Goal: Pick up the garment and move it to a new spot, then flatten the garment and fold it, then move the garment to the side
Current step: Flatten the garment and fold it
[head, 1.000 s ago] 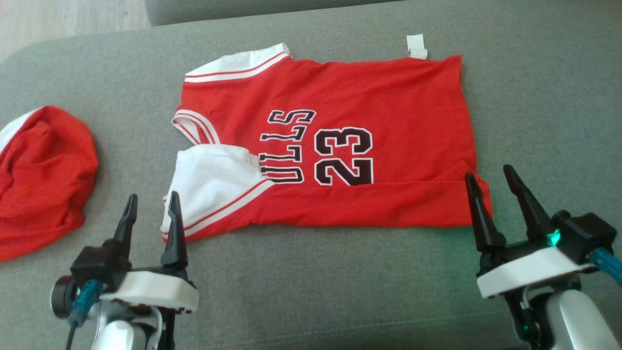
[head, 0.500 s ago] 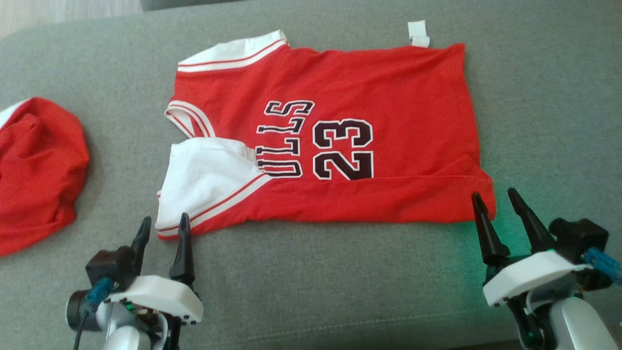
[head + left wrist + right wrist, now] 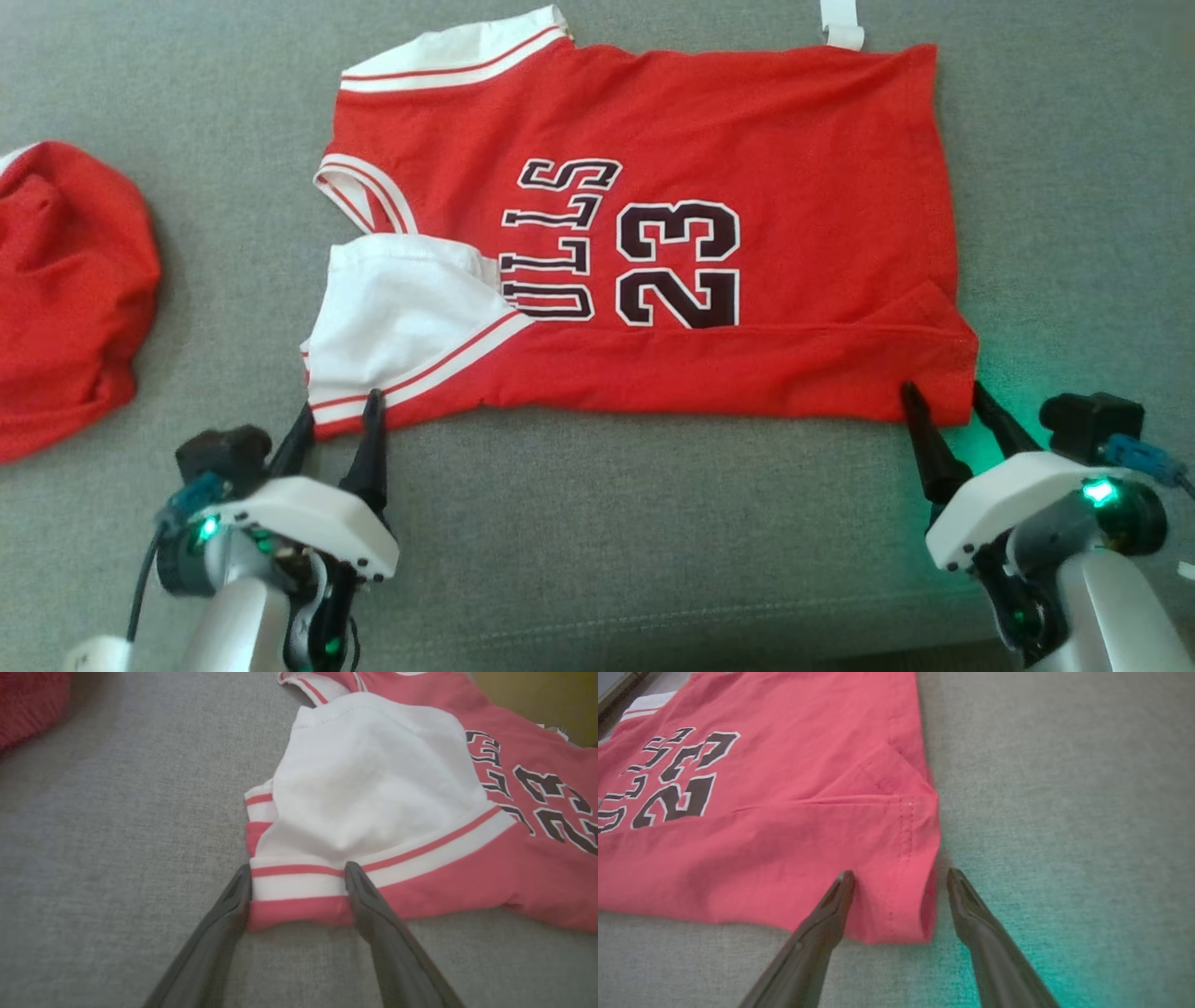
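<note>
Red jersey (image 3: 653, 233), likely soft and light: the left gripper (image 3: 341, 403) and right gripper (image 3: 941, 390), wide open and empty, straddle its near corners, good holds.

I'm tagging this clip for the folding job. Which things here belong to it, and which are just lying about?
In the job: red jersey, laid out; left gripper, open around its sleeve corner; right gripper, open around its hem corner.
Lying about: crumpled red cloth at the far left; grey cushion, merely the surface underneath.
</note>
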You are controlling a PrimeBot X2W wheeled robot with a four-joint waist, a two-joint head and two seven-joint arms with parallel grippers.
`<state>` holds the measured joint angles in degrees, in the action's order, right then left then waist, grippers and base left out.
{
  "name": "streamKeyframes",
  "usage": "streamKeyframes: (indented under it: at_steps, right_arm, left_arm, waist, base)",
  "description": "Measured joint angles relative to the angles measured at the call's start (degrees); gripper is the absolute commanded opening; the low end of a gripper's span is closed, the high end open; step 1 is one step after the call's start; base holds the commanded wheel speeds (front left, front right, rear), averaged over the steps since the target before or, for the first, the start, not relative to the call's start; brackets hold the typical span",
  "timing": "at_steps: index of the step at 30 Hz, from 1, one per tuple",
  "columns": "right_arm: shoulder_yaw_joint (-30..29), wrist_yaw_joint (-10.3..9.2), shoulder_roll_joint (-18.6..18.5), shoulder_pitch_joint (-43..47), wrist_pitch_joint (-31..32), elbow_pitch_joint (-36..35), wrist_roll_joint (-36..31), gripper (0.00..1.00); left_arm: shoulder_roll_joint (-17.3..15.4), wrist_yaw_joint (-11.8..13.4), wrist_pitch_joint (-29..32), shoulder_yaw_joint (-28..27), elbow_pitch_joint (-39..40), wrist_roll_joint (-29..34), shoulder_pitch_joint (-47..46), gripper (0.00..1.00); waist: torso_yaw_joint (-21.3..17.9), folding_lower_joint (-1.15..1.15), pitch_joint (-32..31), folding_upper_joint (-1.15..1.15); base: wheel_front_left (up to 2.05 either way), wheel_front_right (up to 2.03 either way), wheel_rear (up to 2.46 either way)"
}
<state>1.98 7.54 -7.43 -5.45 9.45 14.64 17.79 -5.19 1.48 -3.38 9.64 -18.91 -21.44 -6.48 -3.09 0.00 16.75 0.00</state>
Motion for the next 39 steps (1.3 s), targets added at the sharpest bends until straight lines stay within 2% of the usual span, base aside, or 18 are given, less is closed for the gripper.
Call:
streamKeyframes:
  at_steps: [1,2,3,4,6,15,22,36,37,38,39]
  right_arm:
    - [-0.1,0.0,0.3,0.0,0.9,0.0,0.1,1.0]
    - [-0.2,0.0,0.7,0.0,1.6,-0.1,0.4,1.0]
    - [-0.3,0.0,1.0,0.0,2.4,-0.3,0.5,0.67]
    - [-0.4,0.0,1.2,0.0,3.1,-0.6,0.7,0.41]
    - [-0.8,0.0,1.2,-0.1,4.0,-1.0,1.2,0.0]
    - [-1.7,0.0,1.3,-0.2,4.8,-2.7,2.2,0.0]
    - [-2.0,0.0,1.1,0.9,6.0,-4.2,2.4,0.0]
    - [-3.1,0.0,1.6,10.4,10.0,-7.5,2.9,0.0]
    - [-3.1,0.0,1.8,10.7,10.3,-7.8,2.9,0.03]
    - [-3.1,0.0,1.9,10.9,10.4,-7.9,2.9,0.42]
    - [-3.0,0.0,1.9,10.9,10.4,-8.3,2.9,1.0]
  left_arm:
    - [0.1,-0.1,0.4,0.1,0.0,-0.2,-0.3,0.69]
    - [0.1,-0.3,0.8,0.3,-0.1,-0.5,-0.7,0.69]
    - [0.0,-0.5,0.9,0.4,-0.1,-0.5,-1.1,0.07]
    - [0.1,-0.6,1.1,0.6,-0.2,-0.5,-1.3,0.0]
    - [0.2,-1.0,1.3,1.0,-0.2,-0.5,-1.4,0.0]
    - [0.2,-0.9,0.5,1.5,0.4,-0.5,-1.4,0.0]
    - [-0.3,0.6,0.9,1.1,3.1,-0.9,2.3,0.0]
    - [-0.6,3.6,4.4,1.0,8.0,-2.4,12.5,0.0]
    - [-0.6,3.6,4.6,1.0,8.1,-2.4,12.4,0.0]
    - [-0.6,3.6,4.8,1.1,8.3,-2.4,12.4,0.34]
    - [-0.6,3.7,4.8,1.1,8.5,-2.4,12.4,1.0]
  waist:
    - [0.0,0.0,0.2,0.0]
    - [0.1,0.0,0.4,0.0]
    - [0.1,0.0,0.5,0.0]
    - [0.2,0.0,0.6,0.0]
    - [0.4,0.0,0.8,0.0]
    - [1.1,0.0,0.2,0.0]
    - [1.7,0.0,-2.2,0.0]
    - [3.1,0.0,-8.0,0.0]
    - [3.1,0.0,-8.1,0.0]
    - [3.1,0.0,-8.2,0.0]
    - [3.0,0.0,-8.3,0.0]
  base:
    - [0.0,0.0,0.0]
    - [0.0,0.0,0.0]
    - [0.0,0.0,0.0]
    - [0.0,0.0,0.0]
    - [0.0,0.0,0.0]
    - [0.0,0.0,0.0]
    - [0.0,0.0,0.0]
    - [0.0,0.0,0.0]
    - [0.0,0.0,0.0]
    - [0.0,0.0,0.0]
    - [0.0,0.0,0.0]
